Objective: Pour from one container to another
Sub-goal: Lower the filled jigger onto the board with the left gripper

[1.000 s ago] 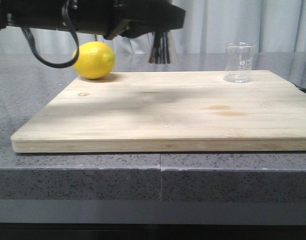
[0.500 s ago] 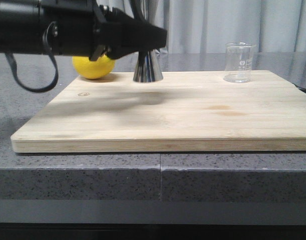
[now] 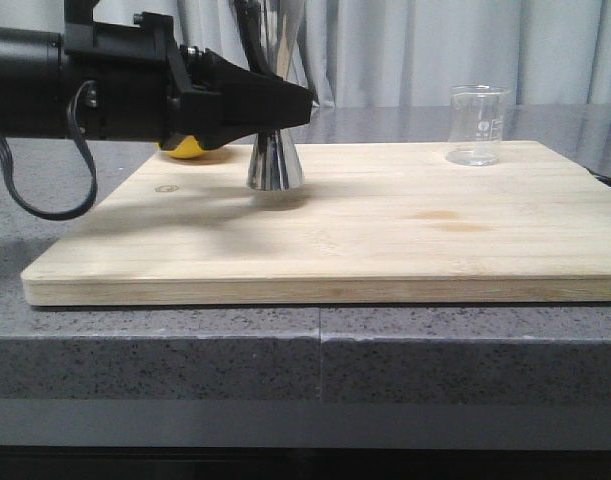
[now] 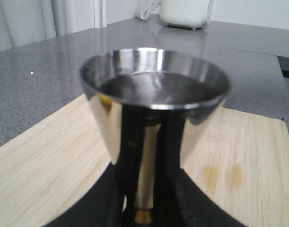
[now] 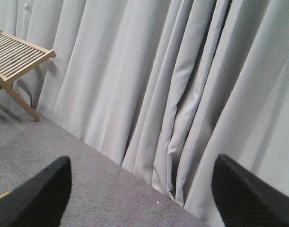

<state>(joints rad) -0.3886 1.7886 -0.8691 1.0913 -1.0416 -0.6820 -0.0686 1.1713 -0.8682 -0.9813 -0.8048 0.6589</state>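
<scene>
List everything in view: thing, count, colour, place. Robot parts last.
steel jigger: 1, shiny silver, upright just above the board's back left, held at its waist
glass beaker: 1, clear, board's back right corner
lemon: 1, yellow, behind the left arm, mostly hidden
cutting board: 1, light wood, on the counter
counter: 1, speckled grey
curtain: grey, behind the counter
wooden rack: 1, light wood, right wrist view only
left gripper: black, closed on the jigger
right gripper: black, open, facing the curtain

Wooden cutting board (image 3: 405, 230) on grey speckled counter (image 3: 165, 360), lemon (image 3: 185, 150) at its back-left corner, pale curtains (image 5: 182, 85) behind
</scene>
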